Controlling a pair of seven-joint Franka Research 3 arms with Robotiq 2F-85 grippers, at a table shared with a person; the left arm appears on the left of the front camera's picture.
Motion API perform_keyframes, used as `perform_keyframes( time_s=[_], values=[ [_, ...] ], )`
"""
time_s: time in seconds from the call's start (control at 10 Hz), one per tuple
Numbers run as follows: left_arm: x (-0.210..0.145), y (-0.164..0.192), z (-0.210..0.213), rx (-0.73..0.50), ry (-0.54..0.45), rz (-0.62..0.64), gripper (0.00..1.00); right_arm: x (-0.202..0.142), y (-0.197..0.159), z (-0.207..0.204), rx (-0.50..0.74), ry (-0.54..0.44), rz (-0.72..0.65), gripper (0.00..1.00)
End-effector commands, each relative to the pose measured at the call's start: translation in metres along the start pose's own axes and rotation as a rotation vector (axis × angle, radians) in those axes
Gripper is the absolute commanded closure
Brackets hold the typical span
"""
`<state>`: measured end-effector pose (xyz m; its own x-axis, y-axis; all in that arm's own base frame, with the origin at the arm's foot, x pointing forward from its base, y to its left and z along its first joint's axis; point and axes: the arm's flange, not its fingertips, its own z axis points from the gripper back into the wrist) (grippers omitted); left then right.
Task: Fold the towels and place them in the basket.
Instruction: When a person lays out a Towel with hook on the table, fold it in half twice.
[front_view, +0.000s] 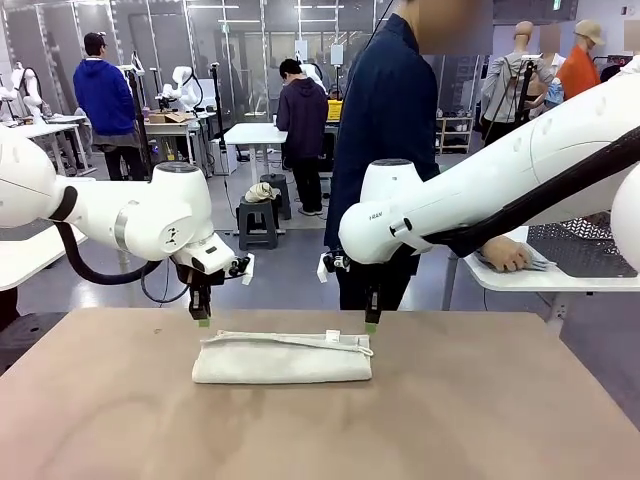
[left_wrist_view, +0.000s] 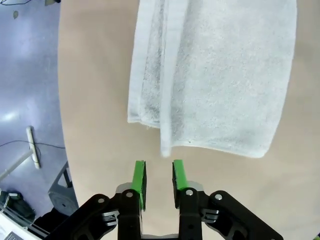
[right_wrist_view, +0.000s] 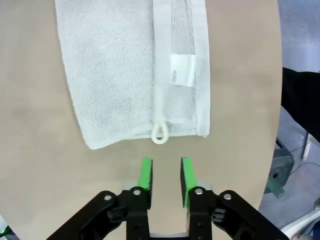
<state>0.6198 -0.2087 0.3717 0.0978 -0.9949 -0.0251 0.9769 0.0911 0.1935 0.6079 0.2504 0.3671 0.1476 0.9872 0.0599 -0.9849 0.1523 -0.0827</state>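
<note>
The table (front_view: 480, 420) lies bare on the near side and out to both sides of the folded towel (front_view: 282, 358), so a reach from the front or from either flank meets nothing. Just off the towel's far corners hang the left gripper (front_view: 203, 320) and the right gripper (front_view: 372, 325), jaws parted and empty, well above the tabletop. Between the arms a person (front_view: 385, 120) stands close to the far edge and blocks that side.

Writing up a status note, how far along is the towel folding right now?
Done: the cream towel looks folded on the table. In hand: nothing; the left end effector and right end effector hover open just off its far edge. Left: moving it into the dark basket at right.
</note>
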Motion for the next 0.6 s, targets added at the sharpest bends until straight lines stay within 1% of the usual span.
perform_keyframes(
  time_s=[0.0, 0.1, 0.2, 0.3, 0.5],
  values=[
    [-0.005, -0.006, 0.021, 0.022, 0.005, -0.001, 0.41, -0.002, 0.005, 0.018, -0.012, 0.023, -0.024, 0.40],
    [-0.007, -0.009, 0.032, 0.013, -0.007, -0.036, 0.41, -0.002, 0.010, 0.029, -0.020, 0.018, -0.027, 0.43],
    [-0.009, -0.012, 0.044, 0.019, -0.017, -0.064, 0.41, -0.001, 0.015, 0.042, -0.015, 0.015, -0.053, 0.43],
    [-0.008, -0.021, 0.063, 0.029, -0.056, -0.080, 0.41, 0.004, 0.029, 0.061, -0.006, 0.000, -0.099, 0.43],
    [-0.016, -0.048, 0.100, 0.007, -0.173, -0.091, 0.41, 0.014, 0.063, 0.100, 0.028, -0.040, -0.316, 0.43]
  ],
)
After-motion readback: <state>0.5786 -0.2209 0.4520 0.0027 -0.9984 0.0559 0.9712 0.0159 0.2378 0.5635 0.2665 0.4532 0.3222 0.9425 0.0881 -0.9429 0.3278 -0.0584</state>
